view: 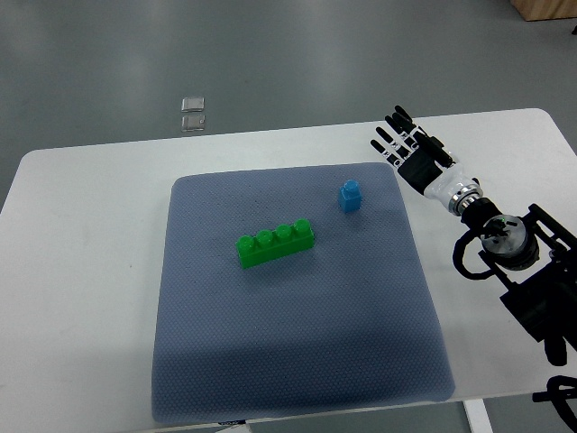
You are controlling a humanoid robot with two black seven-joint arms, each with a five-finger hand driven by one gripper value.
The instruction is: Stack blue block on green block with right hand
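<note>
One right robot hand, fingers spread, empty; blue block small, topples if nudged; green block studs demand alignment

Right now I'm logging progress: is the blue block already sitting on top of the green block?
No, the blue block stands on the mat apart from the green block, and the right hand holds nothing.

We see a small blue block upright right of centre, apart from the long four-studded green block lying mid-frame.
</note>
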